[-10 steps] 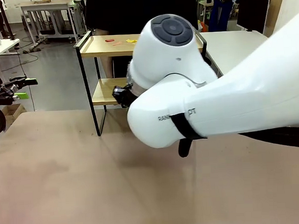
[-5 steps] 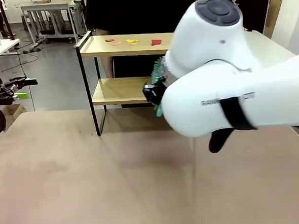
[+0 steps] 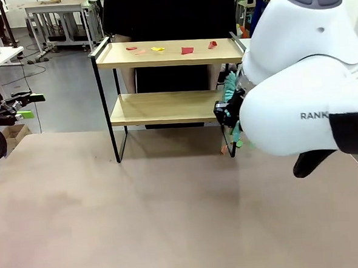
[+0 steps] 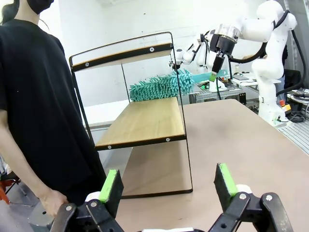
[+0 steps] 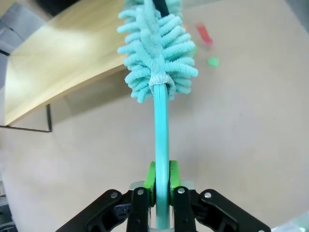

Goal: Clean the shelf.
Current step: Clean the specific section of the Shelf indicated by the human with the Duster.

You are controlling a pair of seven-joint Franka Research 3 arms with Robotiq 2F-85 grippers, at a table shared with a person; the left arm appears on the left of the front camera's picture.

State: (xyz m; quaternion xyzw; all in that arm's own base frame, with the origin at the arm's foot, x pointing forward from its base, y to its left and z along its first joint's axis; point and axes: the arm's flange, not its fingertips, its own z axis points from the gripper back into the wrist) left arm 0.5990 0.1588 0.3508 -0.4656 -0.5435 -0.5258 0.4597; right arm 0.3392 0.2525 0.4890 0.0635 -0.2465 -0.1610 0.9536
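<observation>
The shelf (image 3: 165, 107) stands at the table's far side: two light wooden boards in a black frame. Several red and yellow scraps (image 3: 187, 49) lie on its top board. My right gripper (image 3: 226, 114) is at the lower board's right end, shut on the handle of a teal fluffy duster (image 3: 229, 85). In the right wrist view the gripper (image 5: 162, 181) clamps the handle, and the duster head (image 5: 157, 48) is over the edge of the lower board (image 5: 58, 63). In the left wrist view the duster (image 4: 161, 86) hovers above the lower board (image 4: 145, 121). My left gripper (image 4: 167, 183) is open at the far left (image 3: 31, 105).
A person in black (image 3: 165, 13) stands right behind the shelf, one hand (image 4: 50, 202) hanging low. A red scrap (image 5: 203, 33) and a green scrap (image 5: 212, 62) lie on the brown table beside the shelf's right foot. My bulky right arm (image 3: 305, 102) fills the right side.
My right arm has swung from the shelf's left part to its right end, carrying the duster along the lower board. The left arm has not moved.
</observation>
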